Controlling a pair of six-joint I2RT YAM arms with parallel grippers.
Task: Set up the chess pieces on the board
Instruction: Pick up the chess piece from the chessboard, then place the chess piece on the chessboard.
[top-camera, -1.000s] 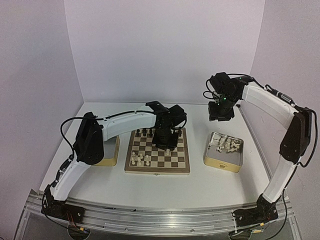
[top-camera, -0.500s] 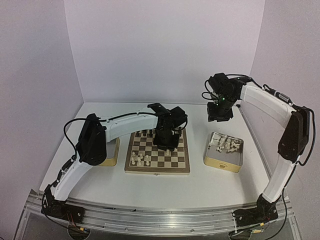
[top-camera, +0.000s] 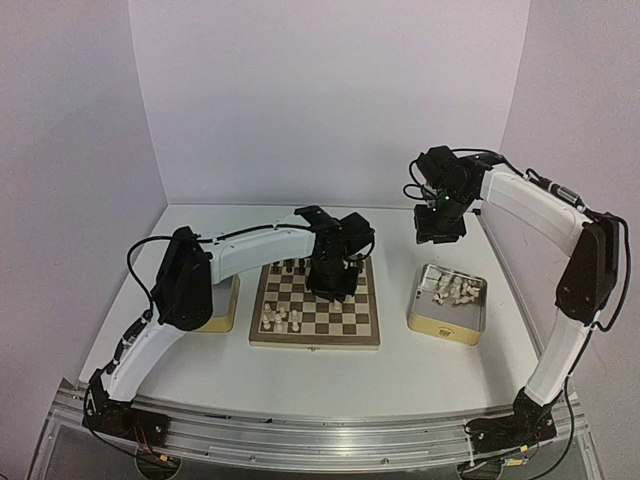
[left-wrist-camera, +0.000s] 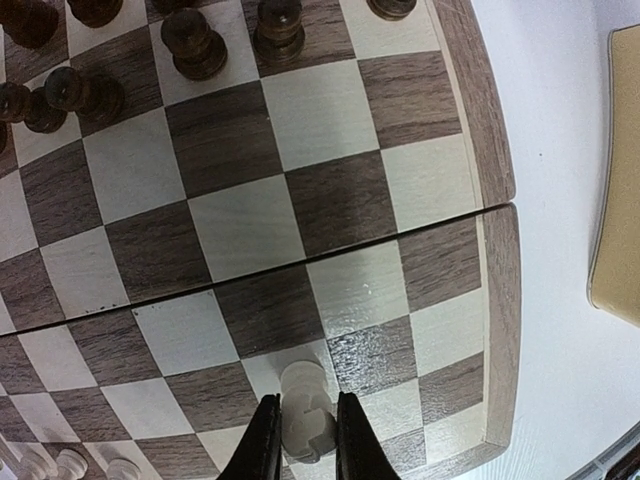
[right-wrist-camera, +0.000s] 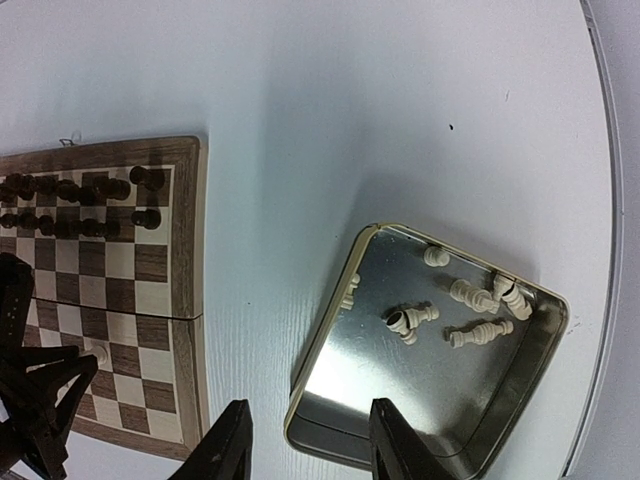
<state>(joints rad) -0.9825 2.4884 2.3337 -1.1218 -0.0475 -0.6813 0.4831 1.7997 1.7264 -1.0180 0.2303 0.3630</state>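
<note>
well, the cream piece i am working on is between the two fingers of the left gripper. the fingers are pulled in narrow and press on both sides of it, so it is held. it stands up straight, with its long way running up toward the wrist camera and its round top facing me. it is on the board, on the half away from the dark pieces, near the right-hand edge. the fingers hide just which square it stands on.

more of the cream chess pieces stand in a small bunch on the near left part of the board. the dark ones stand in two rows along the far edge.

off to the right of the board, a metal tin with yellowish sides sits on the white table. a handful of cream pieces lie flat in it on their sides, pointing all different ways, mostly in the far half.

the right gripper hangs high above the near left edge of that tin. its fingers are well apart and nothing is between them.

i can see a small dark mark on the front side of the tin, but it is too small for me to read.
</note>
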